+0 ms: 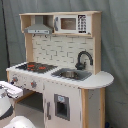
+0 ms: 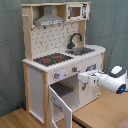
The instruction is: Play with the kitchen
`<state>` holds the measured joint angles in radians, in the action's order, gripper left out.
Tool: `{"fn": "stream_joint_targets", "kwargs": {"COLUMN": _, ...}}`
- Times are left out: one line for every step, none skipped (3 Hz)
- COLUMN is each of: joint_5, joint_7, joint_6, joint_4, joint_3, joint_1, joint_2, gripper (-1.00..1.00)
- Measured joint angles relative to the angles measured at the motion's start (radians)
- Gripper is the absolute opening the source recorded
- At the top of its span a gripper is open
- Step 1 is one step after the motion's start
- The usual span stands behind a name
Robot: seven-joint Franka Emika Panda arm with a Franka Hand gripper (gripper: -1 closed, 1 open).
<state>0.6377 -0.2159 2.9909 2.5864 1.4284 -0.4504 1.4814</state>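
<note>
Toy kitchen [image 1: 60, 70] [image 2: 62, 60] standing upright on a wooden floor [image 2: 100, 112] before a grey curtain [image 1: 115, 45], in both exterior views. Black-and-red stovetop [image 1: 35, 66] [image 2: 52, 59] on the countertop, sink [image 1: 71, 74] [image 2: 82, 50] beside it, black faucet [image 1: 83, 59] [image 2: 74, 40] arching over the sink. Grey hood [image 1: 38, 28] [image 2: 50, 20] above the stovetop, toy microwave [image 1: 72, 23] [image 2: 77, 11] on the upper shelf. Knobs [image 1: 34, 84] [image 2: 56, 75] along the front panel under the stovetop. Door under the sink closed in the first exterior view. Lower cupboard door [image 2: 59, 105] swung open in the second exterior view. White arm [image 2: 112, 80] reaching in from the second exterior view's right; tool [image 2: 80, 76] at the front panel, just above the open cupboard. Released or clenched: cannot tell.
</note>
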Motion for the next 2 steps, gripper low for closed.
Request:
{"fn": "stream_joint_targets", "kwargs": {"joint_5": 0.0, "joint_7": 0.037, "joint_6": -0.056, "joint_4": 0.025, "joint_3": 0.025, "joint_1": 0.066, "joint_2": -0.001, "gripper": 1.0}}
{"fn": "stream_joint_targets", "kwargs": {"joint_5": -0.001, "joint_7": 0.052, "joint_6": -0.095, "joint_4": 0.082, "joint_3": 0.026, "joint_1": 0.137, "joint_2": -0.013, "gripper": 1.0}}
